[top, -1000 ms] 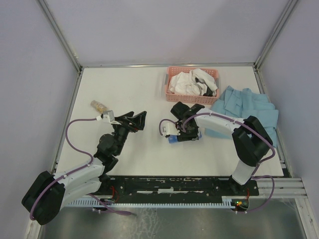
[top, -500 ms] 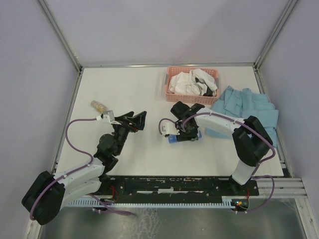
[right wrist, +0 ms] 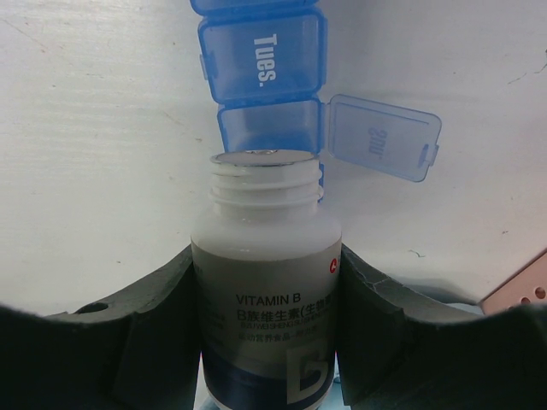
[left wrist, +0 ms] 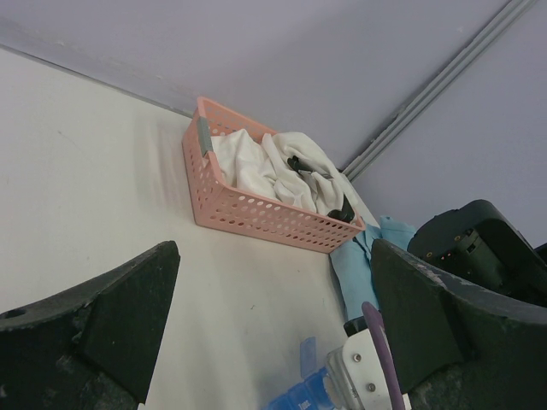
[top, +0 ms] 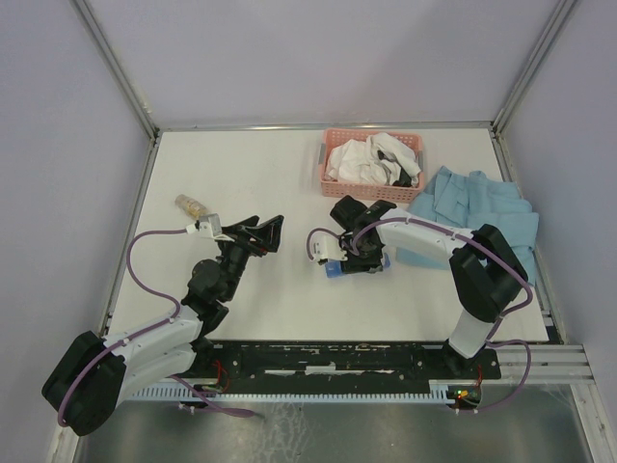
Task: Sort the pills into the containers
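My right gripper is shut on a white uncapped vitamin bottle, its mouth tipped over the blue pill-organiser strip. One compartment under the mouth stands with its lid flipped open; the one beyond reads "Tues." and is shut. No pills show. In the top view the right gripper covers most of the strip. My left gripper is open and empty, left of the strip, which shows low in the left wrist view.
A pink basket of white cloth stands at the back. A blue cloth lies at the right. A small clear bottle with tan contents lies at the left, behind the left arm.
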You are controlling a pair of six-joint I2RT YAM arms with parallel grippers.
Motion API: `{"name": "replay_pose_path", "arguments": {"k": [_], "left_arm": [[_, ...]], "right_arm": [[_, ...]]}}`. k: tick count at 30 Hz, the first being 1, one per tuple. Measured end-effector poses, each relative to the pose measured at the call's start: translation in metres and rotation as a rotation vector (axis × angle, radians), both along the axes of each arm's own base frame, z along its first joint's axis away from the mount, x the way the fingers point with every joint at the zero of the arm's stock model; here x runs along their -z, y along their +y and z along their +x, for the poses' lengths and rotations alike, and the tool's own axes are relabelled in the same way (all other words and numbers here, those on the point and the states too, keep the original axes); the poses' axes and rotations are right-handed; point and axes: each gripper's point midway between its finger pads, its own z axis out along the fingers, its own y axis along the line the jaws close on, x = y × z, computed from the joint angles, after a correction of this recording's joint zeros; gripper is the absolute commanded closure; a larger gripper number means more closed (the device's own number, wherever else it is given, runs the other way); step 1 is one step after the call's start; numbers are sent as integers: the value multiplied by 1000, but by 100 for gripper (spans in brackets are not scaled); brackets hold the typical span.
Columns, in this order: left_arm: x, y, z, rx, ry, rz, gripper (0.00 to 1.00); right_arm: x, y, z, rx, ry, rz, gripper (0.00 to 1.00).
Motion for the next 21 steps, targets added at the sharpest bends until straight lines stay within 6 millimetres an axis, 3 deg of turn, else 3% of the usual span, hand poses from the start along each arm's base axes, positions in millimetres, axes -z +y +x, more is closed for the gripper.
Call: {"name": "replay_pose_path", "arguments": {"k": [21], "left_arm": [[0,0,0,0,0,0,1]], "right_arm": [[-2,2,2,-5,-17,-6,99]]}}
